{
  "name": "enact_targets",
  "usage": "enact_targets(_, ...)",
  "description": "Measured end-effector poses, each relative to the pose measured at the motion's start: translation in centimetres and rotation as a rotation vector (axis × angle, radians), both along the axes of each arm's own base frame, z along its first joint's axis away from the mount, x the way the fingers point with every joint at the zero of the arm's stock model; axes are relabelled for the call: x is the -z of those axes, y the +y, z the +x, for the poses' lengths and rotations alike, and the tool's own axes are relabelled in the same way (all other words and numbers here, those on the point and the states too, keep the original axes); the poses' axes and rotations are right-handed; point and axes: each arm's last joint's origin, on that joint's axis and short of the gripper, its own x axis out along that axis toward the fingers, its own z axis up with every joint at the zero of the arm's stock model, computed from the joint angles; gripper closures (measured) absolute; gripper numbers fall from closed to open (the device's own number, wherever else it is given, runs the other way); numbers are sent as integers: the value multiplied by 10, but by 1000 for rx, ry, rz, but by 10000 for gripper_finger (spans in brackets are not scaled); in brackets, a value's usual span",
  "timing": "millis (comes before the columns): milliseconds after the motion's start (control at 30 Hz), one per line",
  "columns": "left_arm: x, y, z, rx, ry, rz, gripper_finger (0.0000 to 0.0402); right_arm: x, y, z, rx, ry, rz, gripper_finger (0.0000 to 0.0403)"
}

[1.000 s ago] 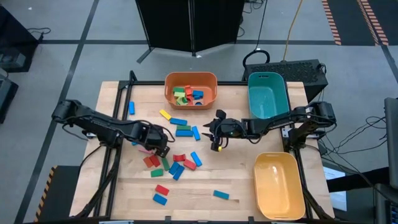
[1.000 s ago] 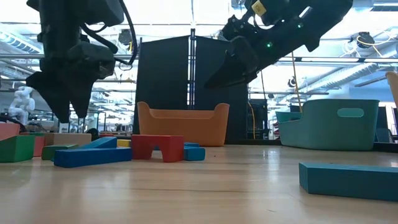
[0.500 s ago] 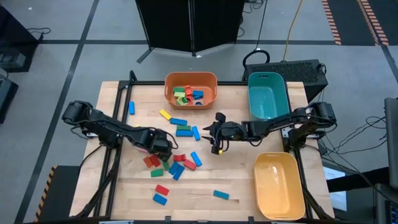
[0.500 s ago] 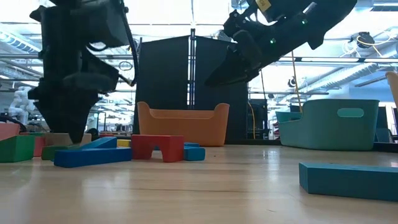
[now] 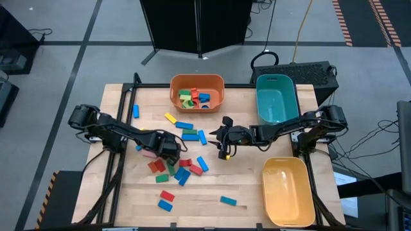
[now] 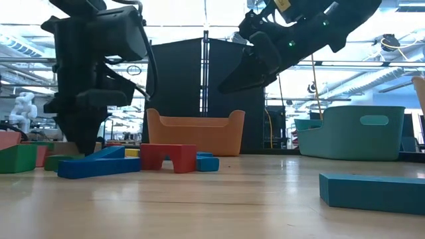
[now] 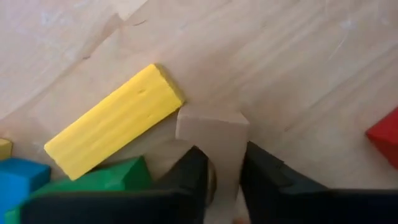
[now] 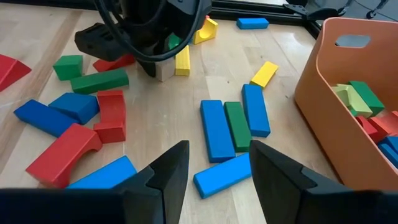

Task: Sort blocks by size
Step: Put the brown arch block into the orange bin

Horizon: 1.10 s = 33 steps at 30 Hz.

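Since the earlier frame, the left hand [image 5: 171, 153] has come lower into the pile of blocks [image 5: 181, 168] at the bench [image 5: 257, 186] middle, and its fingers [image 7: 189, 177] now pinch a pale wooden block [image 7: 212, 127] lying just beside a yellow block [image 7: 112, 119]. Right hand [image 5: 223, 142] hovers nearby, its fingers spread, holding nothing. More blocks lie in the orange bin [image 5: 218, 84].
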Motion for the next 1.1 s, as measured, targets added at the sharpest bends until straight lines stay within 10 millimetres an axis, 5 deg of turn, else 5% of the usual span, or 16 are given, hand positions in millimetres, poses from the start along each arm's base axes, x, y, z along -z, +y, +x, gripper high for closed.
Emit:
enact_targets(133,-1,0,2,35,-17,0,372,0,0,0,-1,4,-2,245)
enact_targets(533,-23,17,22,160,-71,-56,359,1,0,0,-5,8,-9,245)
enact_targets(1100,-91,81,52,252,-180,38,361,1,0,0,-25,17,-48,245)
